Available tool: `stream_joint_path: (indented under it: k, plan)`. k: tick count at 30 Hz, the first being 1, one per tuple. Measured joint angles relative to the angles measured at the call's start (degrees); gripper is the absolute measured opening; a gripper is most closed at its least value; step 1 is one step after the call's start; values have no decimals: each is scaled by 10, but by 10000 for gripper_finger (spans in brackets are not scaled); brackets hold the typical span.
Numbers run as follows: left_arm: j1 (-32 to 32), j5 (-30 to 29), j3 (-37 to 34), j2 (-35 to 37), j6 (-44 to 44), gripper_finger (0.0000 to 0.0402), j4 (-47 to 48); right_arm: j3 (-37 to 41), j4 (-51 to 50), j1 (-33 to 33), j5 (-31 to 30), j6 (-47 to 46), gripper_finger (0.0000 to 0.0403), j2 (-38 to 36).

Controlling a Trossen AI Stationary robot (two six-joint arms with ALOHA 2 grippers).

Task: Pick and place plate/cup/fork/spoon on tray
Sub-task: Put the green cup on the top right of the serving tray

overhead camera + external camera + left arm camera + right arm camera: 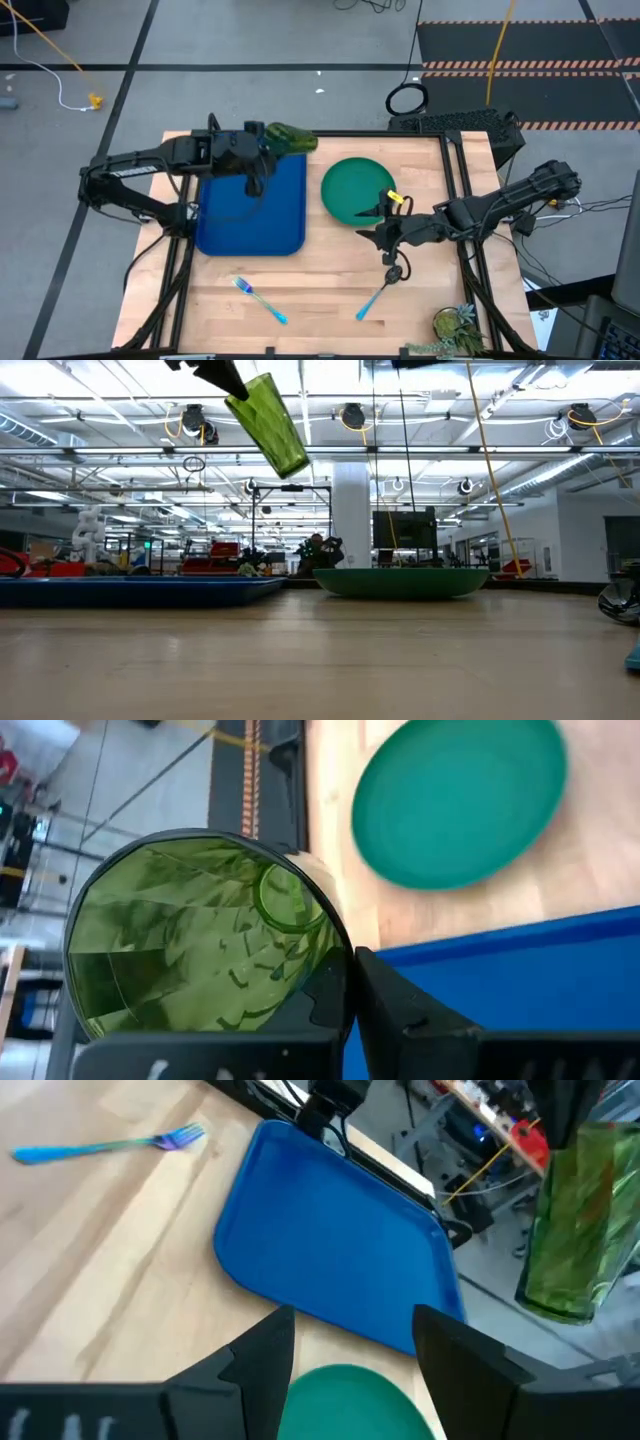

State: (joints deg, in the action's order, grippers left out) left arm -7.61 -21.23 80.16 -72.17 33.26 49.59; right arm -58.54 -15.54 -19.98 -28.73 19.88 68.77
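Note:
My left gripper [262,150] is shut on the olive-green cup [288,137], held high over the far edge of the blue tray [250,210]. The cup also shows in the low view [268,422]. The teal plate [352,185] lies flat on the table right of the tray. My right gripper [350,1345] is open high above the plate's near right rim [345,1400]; it does not touch the rim. The fork [258,298] and the spoon [378,293] lie on the table near the front edge. My left gripper holds the cup at its open-mouth end [335,955]. One finger [400,1010] lies against the outer wall by the rim; the other is inside the cup's mouth. The cup is lifted clear and tilted, its base [292,460] pointing away from the gripper and downward.
A small potted plant [458,328] stands at the table's near right corner. Bare wood lies between the tray and the utensils. The tray's floor [330,1250] holds nothing.

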Motion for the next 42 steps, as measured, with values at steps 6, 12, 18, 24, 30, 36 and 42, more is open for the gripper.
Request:
stream_joint_path:
  k: [6, 12, 18, 24, 30, 36, 42]
  plan:
    - [-51, 1, 0, -1, 0, 13, 26, 25, 51, 12, 0, 37, 196, 0]
    - [-101, 2, 0, -3, 7, 8, 34, 26, 59, 20, -2, 38, 196, -3]
    - [-139, 34, 0, -7, 39, 15, -16, 26, 65, 23, -2, 36, 196, -13]
    - [-172, 60, 0, -38, 61, 8, -44, 26, 62, 23, -2, 34, 196, -28]
    - [-205, 72, 0, -81, 56, 12, -34, 26, 46, 23, -1, 18, 196, -47]
    - [-237, 140, 0, -115, 36, 13, -12, 26, 29, 23, 0, 1, 196, -59]
    - [-252, 150, 0, -148, 32, 8, -10, 26, 28, 23, 2, 1, 196, -59]
